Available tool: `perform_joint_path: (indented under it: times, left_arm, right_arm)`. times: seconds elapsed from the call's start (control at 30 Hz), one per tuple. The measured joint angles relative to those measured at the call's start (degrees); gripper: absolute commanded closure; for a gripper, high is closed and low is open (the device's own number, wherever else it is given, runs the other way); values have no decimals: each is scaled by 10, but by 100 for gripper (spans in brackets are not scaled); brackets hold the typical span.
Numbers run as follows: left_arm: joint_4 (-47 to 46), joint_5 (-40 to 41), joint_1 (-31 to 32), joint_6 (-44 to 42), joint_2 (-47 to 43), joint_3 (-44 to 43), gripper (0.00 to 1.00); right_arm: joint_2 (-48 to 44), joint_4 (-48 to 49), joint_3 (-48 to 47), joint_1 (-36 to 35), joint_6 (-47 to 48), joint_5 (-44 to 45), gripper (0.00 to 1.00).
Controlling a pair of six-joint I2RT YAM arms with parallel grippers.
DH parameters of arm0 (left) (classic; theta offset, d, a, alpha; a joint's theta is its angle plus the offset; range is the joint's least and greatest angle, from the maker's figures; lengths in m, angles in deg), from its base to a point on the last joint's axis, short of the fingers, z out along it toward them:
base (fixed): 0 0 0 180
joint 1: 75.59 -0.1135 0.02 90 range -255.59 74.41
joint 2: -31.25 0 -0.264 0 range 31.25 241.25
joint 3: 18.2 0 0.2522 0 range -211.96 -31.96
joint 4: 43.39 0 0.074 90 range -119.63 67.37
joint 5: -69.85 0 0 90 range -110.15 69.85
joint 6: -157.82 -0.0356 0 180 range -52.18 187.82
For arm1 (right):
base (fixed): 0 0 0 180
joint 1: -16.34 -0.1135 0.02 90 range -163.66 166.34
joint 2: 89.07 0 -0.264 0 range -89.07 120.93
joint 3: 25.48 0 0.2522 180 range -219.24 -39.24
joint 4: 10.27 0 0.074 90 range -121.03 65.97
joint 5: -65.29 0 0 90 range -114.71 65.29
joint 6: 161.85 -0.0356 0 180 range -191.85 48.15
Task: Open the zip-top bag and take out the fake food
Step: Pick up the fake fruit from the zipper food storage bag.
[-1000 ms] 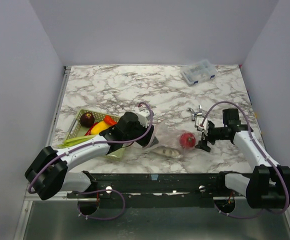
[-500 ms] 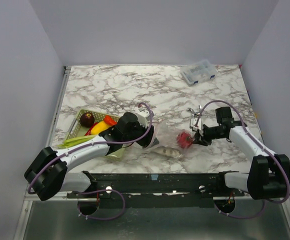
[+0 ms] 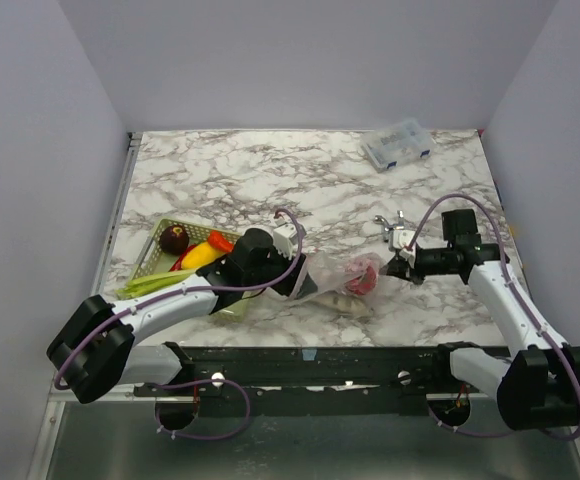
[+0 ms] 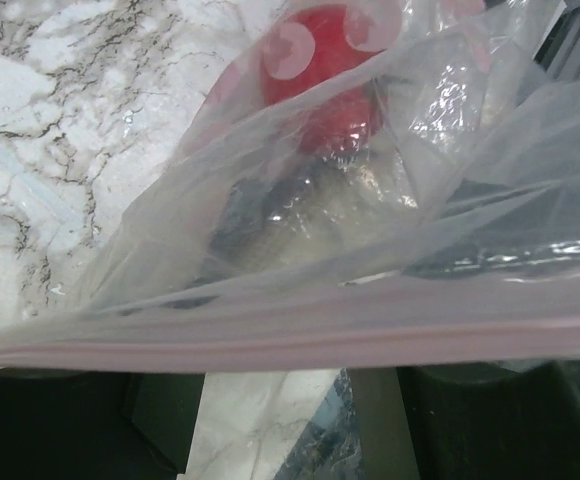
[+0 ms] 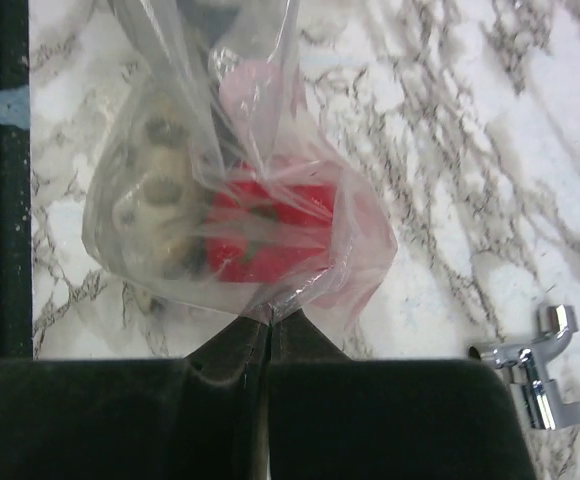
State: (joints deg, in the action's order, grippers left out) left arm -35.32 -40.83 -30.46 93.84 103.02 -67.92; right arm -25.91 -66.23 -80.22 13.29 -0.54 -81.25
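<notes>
Bag [image 3: 342, 285] mid-table, near basket [image 3: 158, 236], strung between both grippers, probably to keep film taut for working the mouth open. Right gripper [image 5: 270, 330]: clamped tight on a fold of film beside red fruit [image 5: 270, 230], reaching in leftward. Left gripper [image 3: 305, 284]: low against zip strip [image 4: 290, 345], reaching rightward; cannot tell whether gripping it.

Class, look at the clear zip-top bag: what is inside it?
Inside the zip-top bag: a red round fruit and a pale lumpy piece; crinkled plastic hides what that piece is.
</notes>
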Motion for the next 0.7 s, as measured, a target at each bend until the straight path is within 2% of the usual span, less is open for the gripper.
perform_joint_path:
  times: [0.2, 0.43, 0.7]
  left_arm:
    - [-44, -15, -6, 17, -6, 37, 47]
    - [-98, -31, -20, 43, -13, 63, 43]
    - [-198, -69, -20, 97, 31, 71, 40]
  right_arm:
    - [-12, -12, -49, 0, -24, -32, 100]
    - [-50, 32, -47, 0, -114, -52, 100]
    - [-38, -46, -115, 0, -86, -94, 100]
